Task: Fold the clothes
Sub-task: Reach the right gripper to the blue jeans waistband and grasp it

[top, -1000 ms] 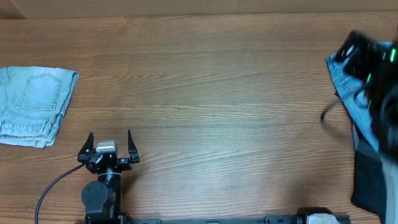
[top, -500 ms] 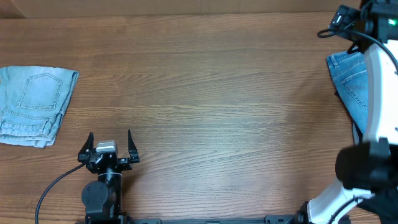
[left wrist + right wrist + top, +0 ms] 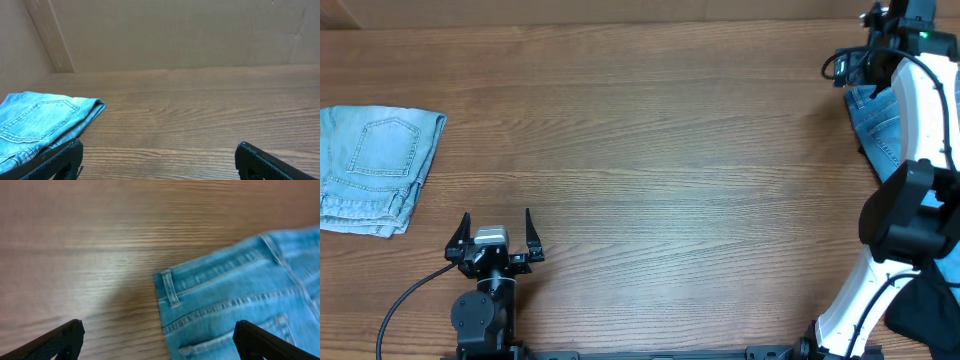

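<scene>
1. My right tool point(image 3: 157, 332) hovers spread wide over the waistband corner of the medium-blue jeans point(image 3: 240, 295), which lie at the surface's point(image 3: 650, 150) far right edge.
2. My left tool point(image 3: 497, 221) sits spread and empty.
3. I judge this the reach; next I should lower, pinch the waistband and drag it centreward.

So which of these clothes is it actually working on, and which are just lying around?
Part of the job: the darker blue jeans at the right edge.
Just lying about: the pale folded jeans on the left; a dark cloth, bottom right corner.
</scene>
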### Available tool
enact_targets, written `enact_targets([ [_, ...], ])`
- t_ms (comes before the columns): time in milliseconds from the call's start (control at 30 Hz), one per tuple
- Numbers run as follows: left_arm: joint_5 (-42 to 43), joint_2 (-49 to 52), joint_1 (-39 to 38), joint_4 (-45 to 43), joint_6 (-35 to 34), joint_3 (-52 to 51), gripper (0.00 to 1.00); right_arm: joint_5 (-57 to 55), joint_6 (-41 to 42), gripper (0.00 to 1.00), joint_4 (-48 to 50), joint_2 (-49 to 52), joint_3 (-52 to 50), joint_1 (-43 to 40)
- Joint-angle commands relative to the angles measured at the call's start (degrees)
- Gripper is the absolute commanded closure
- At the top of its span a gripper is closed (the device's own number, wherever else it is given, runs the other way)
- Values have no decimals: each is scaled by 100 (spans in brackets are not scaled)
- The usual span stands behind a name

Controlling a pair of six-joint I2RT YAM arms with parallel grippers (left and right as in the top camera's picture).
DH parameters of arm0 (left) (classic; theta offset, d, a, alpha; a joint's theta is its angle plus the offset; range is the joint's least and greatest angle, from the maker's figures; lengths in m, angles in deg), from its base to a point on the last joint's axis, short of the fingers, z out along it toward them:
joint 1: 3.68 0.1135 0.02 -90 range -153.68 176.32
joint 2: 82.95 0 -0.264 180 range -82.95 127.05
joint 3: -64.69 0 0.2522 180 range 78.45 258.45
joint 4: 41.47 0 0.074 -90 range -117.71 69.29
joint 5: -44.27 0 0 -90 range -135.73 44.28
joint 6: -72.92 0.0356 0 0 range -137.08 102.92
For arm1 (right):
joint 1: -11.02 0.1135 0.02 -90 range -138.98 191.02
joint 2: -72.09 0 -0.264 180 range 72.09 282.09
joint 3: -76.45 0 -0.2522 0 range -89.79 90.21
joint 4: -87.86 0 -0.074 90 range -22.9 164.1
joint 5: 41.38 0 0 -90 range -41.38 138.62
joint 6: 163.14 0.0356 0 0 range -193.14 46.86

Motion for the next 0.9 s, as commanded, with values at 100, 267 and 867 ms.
enact_targets([
  [100,28,-44,26,-11,107,-17,0,251,-1263,0,308,457,114,-358],
  [267,28,-44,26,-11,107,-17,0,616,-1412,0,358,911,111,-529],
  [867,28,-44,26,-11,107,-17,0,691,-1497,19,828,1836,-48,-586],
])
